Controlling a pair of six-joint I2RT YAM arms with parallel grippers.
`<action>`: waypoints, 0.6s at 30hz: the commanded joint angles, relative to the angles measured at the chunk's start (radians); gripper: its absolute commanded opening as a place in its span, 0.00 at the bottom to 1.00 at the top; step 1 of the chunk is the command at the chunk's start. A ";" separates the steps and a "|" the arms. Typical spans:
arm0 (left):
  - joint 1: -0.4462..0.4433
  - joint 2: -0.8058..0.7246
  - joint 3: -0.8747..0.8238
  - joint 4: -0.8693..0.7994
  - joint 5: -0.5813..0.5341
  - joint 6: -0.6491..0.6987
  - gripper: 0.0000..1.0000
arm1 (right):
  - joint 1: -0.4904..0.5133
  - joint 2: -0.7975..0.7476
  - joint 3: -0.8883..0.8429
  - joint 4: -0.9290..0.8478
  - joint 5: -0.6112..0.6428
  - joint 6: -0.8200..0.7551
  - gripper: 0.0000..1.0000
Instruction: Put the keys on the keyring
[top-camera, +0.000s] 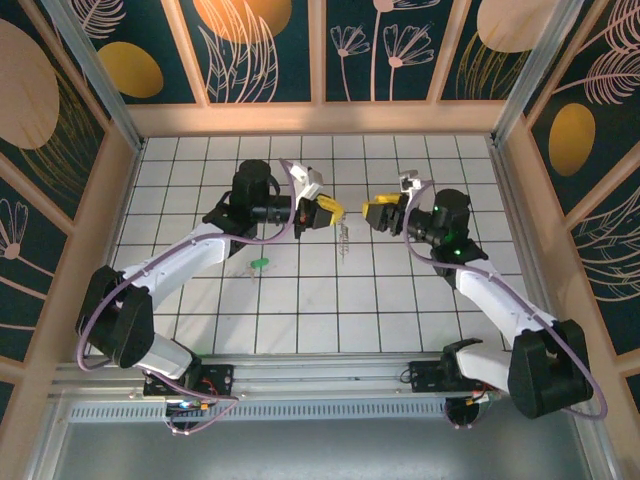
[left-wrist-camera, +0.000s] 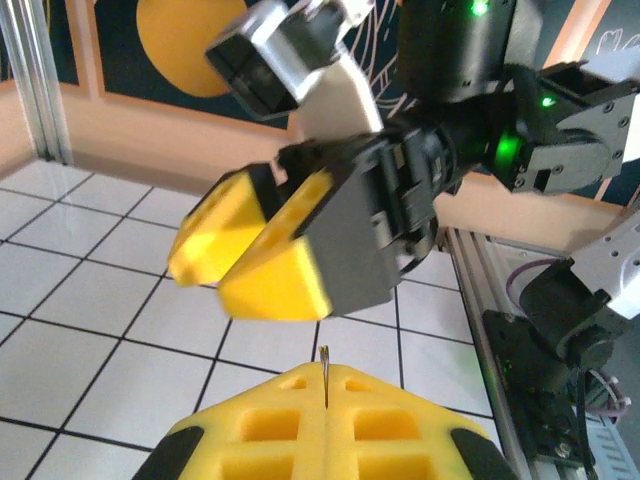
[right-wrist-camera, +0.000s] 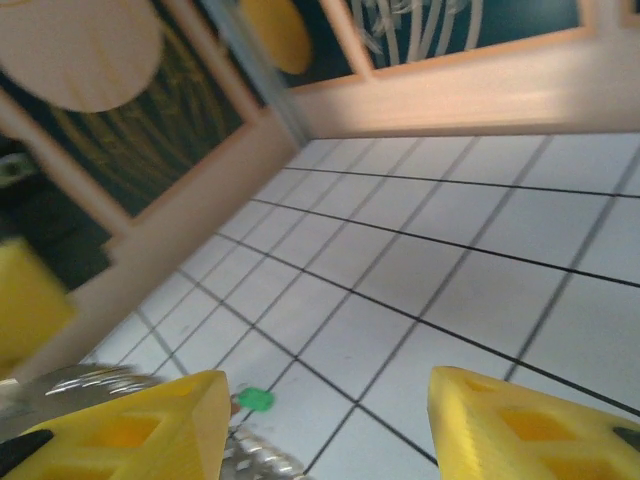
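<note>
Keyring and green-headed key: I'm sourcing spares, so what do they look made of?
The thin silvery wire keyring looks like bare metal, probably steel: it is grey and hair-thin, yet straight where the left pincer pinches it. The small bright green key head looks like plastic or a coloured coating: flat, even colour with no glint, but too small to settle.

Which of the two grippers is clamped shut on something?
The left gripper: its fingers are pressed together on the thin wire of the keyring. The right gripper has its fingers standing well apart.
</note>
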 joint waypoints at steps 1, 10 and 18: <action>-0.001 0.003 0.030 -0.030 0.033 0.042 0.00 | -0.016 -0.066 -0.023 0.099 -0.213 0.000 0.54; 0.000 -0.011 0.025 -0.041 0.045 0.049 0.00 | -0.019 -0.078 -0.019 0.163 -0.418 0.063 0.49; 0.000 -0.022 0.027 -0.036 0.067 0.037 0.00 | -0.003 -0.022 -0.001 0.222 -0.461 0.105 0.44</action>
